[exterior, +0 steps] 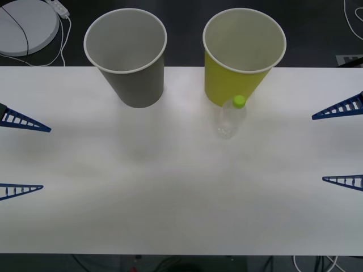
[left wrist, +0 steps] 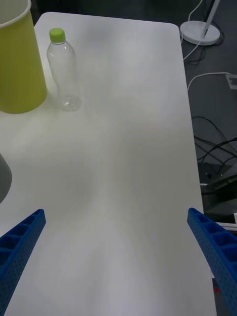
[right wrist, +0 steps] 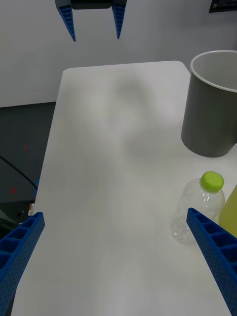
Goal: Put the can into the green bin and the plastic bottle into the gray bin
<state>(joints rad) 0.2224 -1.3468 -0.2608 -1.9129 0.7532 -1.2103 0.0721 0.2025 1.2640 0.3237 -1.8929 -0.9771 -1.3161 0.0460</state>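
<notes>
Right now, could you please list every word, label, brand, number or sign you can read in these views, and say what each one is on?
None can be read.
The plastic bottle is clear and shows no label; its lime cap is plain.
The green bin and the gray bin have plain walls and rims.
The table is bare white.

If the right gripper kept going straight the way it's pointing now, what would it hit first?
Likely the table top: the open right gripper points across bare table toward the left gripper. The plastic bottle stands just off its line, though depth is uncertain.
</notes>
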